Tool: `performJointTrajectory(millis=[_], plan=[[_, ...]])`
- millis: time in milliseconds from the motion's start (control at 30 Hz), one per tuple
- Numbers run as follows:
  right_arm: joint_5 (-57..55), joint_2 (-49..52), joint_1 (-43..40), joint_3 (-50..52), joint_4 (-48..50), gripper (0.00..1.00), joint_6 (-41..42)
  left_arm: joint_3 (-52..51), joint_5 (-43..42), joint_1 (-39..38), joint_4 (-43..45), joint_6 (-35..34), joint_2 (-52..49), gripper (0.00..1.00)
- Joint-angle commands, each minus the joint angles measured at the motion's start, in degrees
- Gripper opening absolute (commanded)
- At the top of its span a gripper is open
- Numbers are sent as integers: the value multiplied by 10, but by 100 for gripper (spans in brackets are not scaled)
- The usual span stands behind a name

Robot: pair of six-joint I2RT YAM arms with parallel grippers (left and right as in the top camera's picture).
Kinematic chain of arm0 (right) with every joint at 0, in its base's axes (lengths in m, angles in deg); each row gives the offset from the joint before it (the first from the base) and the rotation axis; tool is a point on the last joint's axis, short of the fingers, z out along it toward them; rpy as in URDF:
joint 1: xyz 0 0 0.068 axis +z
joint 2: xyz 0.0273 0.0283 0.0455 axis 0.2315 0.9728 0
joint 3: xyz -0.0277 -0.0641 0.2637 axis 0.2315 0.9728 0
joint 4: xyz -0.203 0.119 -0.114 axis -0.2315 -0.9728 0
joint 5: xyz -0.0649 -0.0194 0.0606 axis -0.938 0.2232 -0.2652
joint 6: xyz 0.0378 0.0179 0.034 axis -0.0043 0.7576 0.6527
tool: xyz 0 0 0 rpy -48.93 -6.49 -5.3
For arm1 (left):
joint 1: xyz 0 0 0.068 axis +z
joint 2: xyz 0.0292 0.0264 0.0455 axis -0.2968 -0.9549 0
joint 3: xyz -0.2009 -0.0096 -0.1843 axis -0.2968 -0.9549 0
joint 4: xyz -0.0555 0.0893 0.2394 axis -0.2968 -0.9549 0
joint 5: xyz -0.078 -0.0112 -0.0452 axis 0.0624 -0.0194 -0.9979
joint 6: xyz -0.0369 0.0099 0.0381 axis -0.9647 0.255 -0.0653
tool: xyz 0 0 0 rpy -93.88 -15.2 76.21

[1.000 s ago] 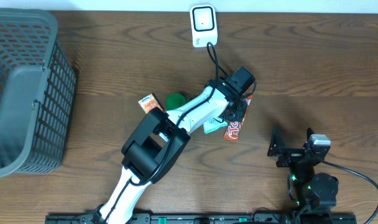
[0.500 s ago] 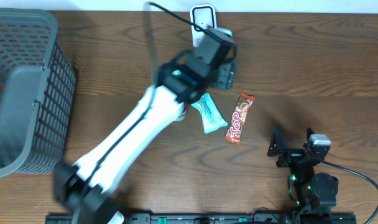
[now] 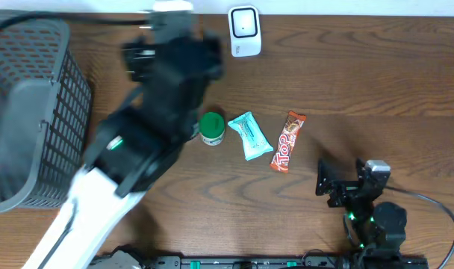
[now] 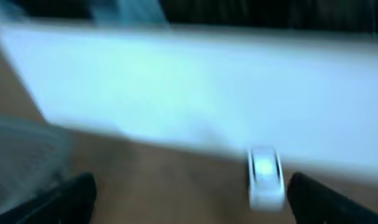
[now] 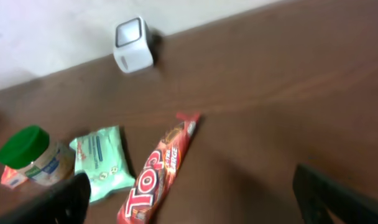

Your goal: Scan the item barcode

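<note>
Dark wood bench [image 3: 391, 82] carries the goods in a loose row: a green-lidded jar [image 3: 211, 128], a teal packet [image 3: 249, 135] and a red Top bar [image 3: 287, 140], each apart from its neighbour, likely so that one can be picked without nudging the rest. A small orange carton [image 5: 12, 176] peeps from behind the jar in the right wrist view. White scanner [image 3: 244, 31] stands at the far edge beyond them, so a barcode must be carried up to it. Left claw [image 4: 192, 198] is raised and blurred between scanner and grey basket [image 3: 25, 112]; its fingers [image 4: 74, 198] stand wide with nothing between them. Right claw [image 5: 198, 200] rests low at the near edge, spread fully and empty too. No item is held, so I judge the scan not under way; which item is meant I cannot tell
</note>
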Motion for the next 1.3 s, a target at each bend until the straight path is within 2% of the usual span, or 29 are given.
performJointTrajectory(millis=[0, 167, 300, 400, 533, 667, 867, 933, 1033, 1067, 1100, 1267], plan=[[-28, 90, 4, -111, -66, 99, 15, 6, 151, 2, 71, 71, 66, 98], [-31, 322, 5, -305, -198, 99, -49, 6, 153, 2, 170, 175, 122, 98], [49, 481, 5, -435, -265, 99, -52, 6, 153, 2, 186, 242, 161, 98], [140, 569, 5, -480, -279, 99, -52, 6, 155, 2, 185, 287, 183, 98], [203, 662, 9, -483, -220, 99, -66, 6, 190, 2, 181, 293, 202, 98], [70, 706, 67, -483, -219, 99, -61, 6, 212, 2, 172, 293, 209, 98], [-180, 715, 261, -483, -210, 99, -59, 2, 212, 2, 166, 293, 210, 98], [-302, 722, 346, -483, -201, 99, -59, -2, 212, 2, 166, 292, 210, 98], [-429, 750, 422, -480, -181, 99, -76, -2, 212, 2, 166, 292, 210, 98], [-445, 763, 437, -479, -169, 99, -96, -2, 212, 2, 166, 292, 210, 98], [-445, 797, 459, -478, -147, 99, -149, -2, 212, 2, 166, 292, 210, 98], [-450, 885, 480, -478, -108, 99, -192, -2, 212, 2, 166, 292, 212, 98]])
